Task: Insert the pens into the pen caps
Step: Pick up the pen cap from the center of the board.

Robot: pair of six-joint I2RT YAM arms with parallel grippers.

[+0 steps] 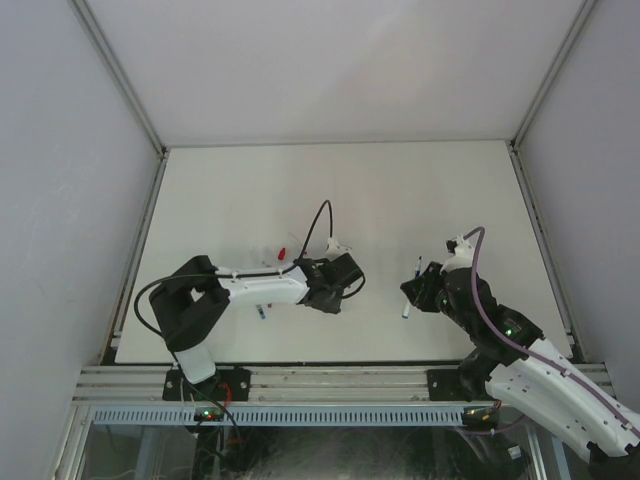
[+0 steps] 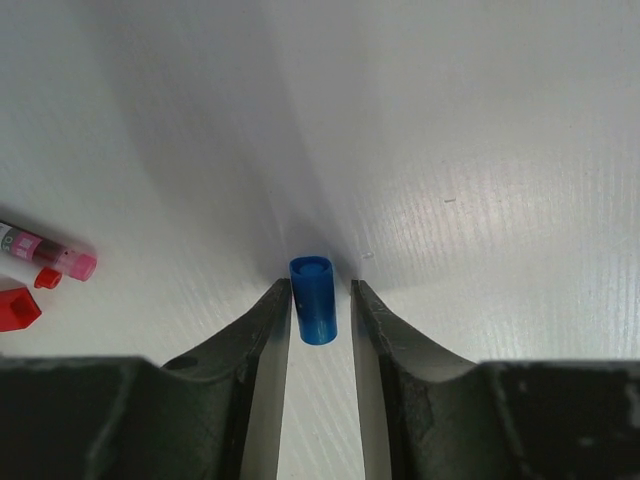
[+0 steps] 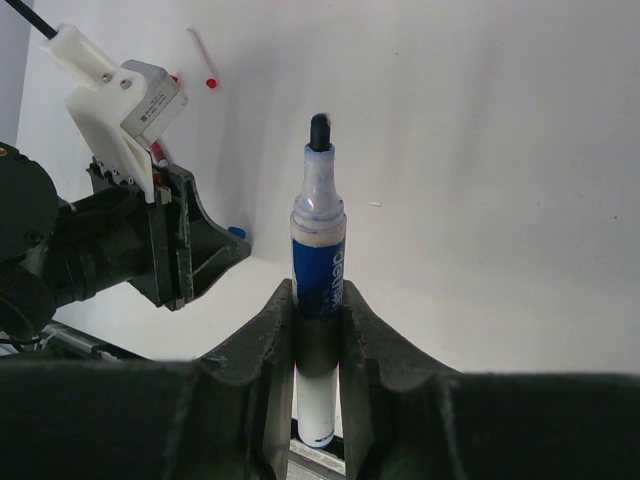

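top view: on the white table (image 1: 400, 190) the left arm reached rightward across the near middle, and the left gripper (image 1: 346, 284) hung low over the surface. whether its jaws were apart could not be read from up here. just beyond the arm's far side lay a small red piece (image 1: 283, 250) beside some pale shapes too small to name. a tiny blue speck (image 1: 262, 312) lay on the arm's near side. to the right, well apart from the left gripper, the right gripper (image 1: 413, 294) was clamped on a blue pen (image 1: 406, 311). the pen was held off the table and tilted, its dark tip toward the far side.

left wrist view: a blue cap (image 2: 313, 300) lay on the table right between the two fingers (image 2: 262, 335). the jaws stood only a little wider than the cap, not pinching it. the left finger looked to be at its side, and a sliver of table showed between the cap and the right finger. at the left edge lay a pen with a magenta end (image 2: 55, 257). near it were a red cap (image 2: 17, 308) and a smaller red bit (image 2: 47, 277).

right wrist view: the fingers (image 3: 262, 340) were pressed against the blue pen's barrel on both sides, its uncapped tip pointing away from the wrist. the left gripper showed at the left, with the blue cap at its fingertips on the table. far off lay a thin pink stick with a red end (image 3: 203, 60).
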